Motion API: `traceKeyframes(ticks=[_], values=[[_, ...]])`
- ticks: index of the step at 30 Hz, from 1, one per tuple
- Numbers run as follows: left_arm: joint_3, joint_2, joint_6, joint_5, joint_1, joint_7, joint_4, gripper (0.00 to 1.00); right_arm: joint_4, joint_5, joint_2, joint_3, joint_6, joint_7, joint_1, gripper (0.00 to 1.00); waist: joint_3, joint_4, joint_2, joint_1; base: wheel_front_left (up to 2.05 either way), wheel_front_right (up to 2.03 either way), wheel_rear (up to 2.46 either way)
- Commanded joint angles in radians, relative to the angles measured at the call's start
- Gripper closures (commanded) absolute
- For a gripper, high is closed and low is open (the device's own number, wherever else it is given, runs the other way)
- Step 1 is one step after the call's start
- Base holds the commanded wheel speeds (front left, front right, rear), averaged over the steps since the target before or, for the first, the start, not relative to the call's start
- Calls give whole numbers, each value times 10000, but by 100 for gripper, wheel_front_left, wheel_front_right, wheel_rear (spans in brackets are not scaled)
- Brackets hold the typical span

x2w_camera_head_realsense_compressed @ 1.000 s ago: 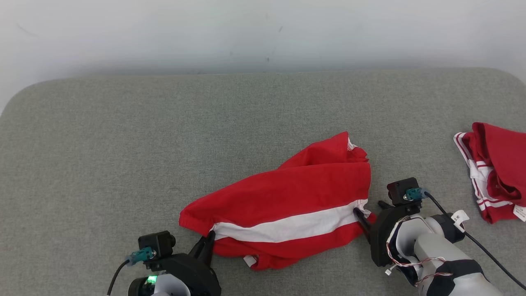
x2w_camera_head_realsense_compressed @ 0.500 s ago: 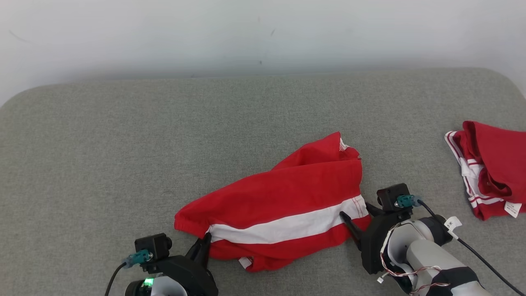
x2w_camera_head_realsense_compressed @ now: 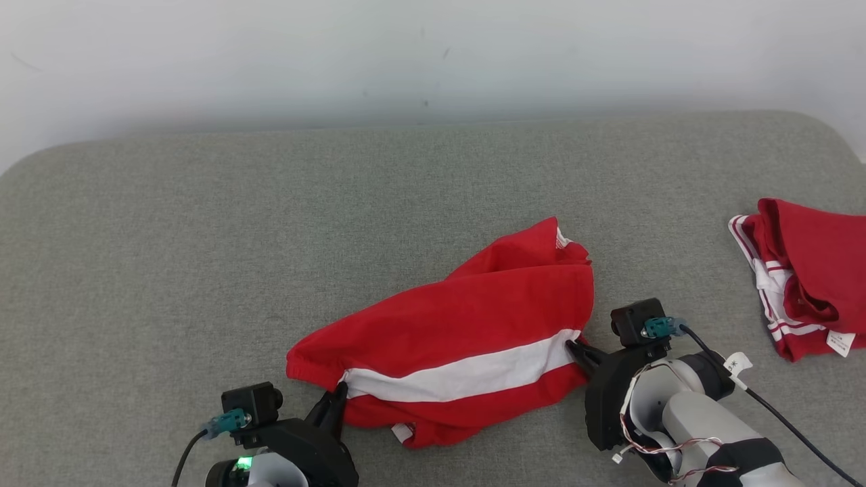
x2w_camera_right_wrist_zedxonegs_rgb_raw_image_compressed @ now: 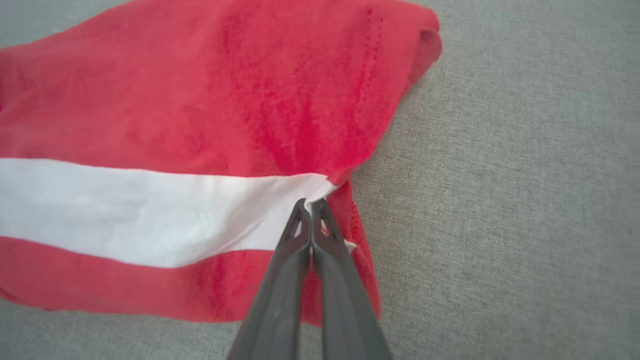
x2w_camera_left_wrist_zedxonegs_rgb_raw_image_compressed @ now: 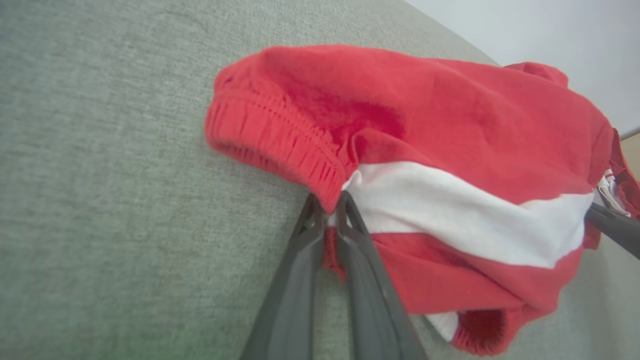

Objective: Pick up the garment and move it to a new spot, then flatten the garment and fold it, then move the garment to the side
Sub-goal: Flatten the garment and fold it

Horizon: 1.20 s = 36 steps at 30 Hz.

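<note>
Head, left wrist and right wrist views of a two-armed grasp on a red garment (x2w_camera_head_realsense_compressed: 467, 318) (x2w_camera_left_wrist_zedxonegs_rgb_raw_image_compressed: 450, 115) (x2w_camera_right_wrist_zedxonegs_rgb_raw_image_compressed: 210, 95) with a white stripe (x2w_camera_head_realsense_compressed: 467, 372) (x2w_camera_left_wrist_zedxonegs_rgb_raw_image_compressed: 465, 210) (x2w_camera_right_wrist_zedxonegs_rgb_raw_image_compressed: 125, 210). The garment lies crumpled on the grey cloth-covered worktop (x2w_camera_head_realsense_compressed: 270, 223), close to the near edge and slightly right of its middle, with the stripe running from lower left to upper right. The left claw (x2w_camera_head_realsense_compressed: 340, 392) (x2w_camera_left_wrist_zedxonegs_rgb_raw_image_compressed: 327, 212) meets the garment's left end. Its two dark fingers stand narrow and pinch the cloth where the gathered elastic waistband (x2w_camera_left_wrist_zedxonegs_rgb_raw_image_compressed: 270, 135) joins the stripe; a little red cloth shows between them below the tips. The right claw (x2w_camera_head_realsense_compressed: 574, 350) (x2w_camera_right_wrist_zedxonegs_rgb_raw_image_compressed: 311, 205) meets the garment's right end. Its fingers are pressed together with no gap, and the tips nip the edge of the cloth at the end of the stripe. In the left wrist view, one right-claw finger also appears at that view's right side, touching the end of the stripe. A fold of the garment rises toward the far edge above the right end. A second red garment (x2w_camera_head_realsense_compressed: 808, 270) with white trim and a small white label (x2w_camera_head_realsense_compressed: 839, 343) lies bunched at the right edge of the worktop, well apart from the grasped one. A pale wall (x2w_camera_head_realsense_compressed: 433, 54) stands behind the far edge.
</note>
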Motion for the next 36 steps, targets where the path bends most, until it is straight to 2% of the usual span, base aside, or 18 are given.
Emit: traceKeyframes(ticks=[1,8,15,22,27,29,36], values=[[-4,34,-3,-120,39,21,38,100,19,55,-49,-43,-27,42,54,100,1,-16,-1,1,0,0,0],[252,45,-96,-424,-166,-204,-248,100,-220,198,-19,-286,-27,-259,-201,100,-112,-2,-1,1,0,0,0],[601,212,-266,-912,-476,-341,-1058,100,-1100,725,-193,-628,-27,-698,-415,100,-369,0,-1,1,0,0,0],[802,598,-353,-1500,-1482,703,-2333,100,-2300,1516,-457,-1230,-27,-568,-1219,100,-222,-180,-1,1,0,0,0],[1202,890,-260,-2181,-2825,1947,-2988,100,-2611,2301,-290,-1805,-27,-24,-2714,100,607,-519,-1,1,0,0,0],[1504,1129,-58,-2378,-3600,2380,-3157,100,-2595,2531,-107,-1959,-27,1,-3569,100,1130,-684,-1,1,0,0,0],[2021,1717,584,-2321,-6458,3053,-3619,100,-1535,1892,4,-2343,-27,-1036,-6884,100,3045,-980,-1,1,0,0,0]])
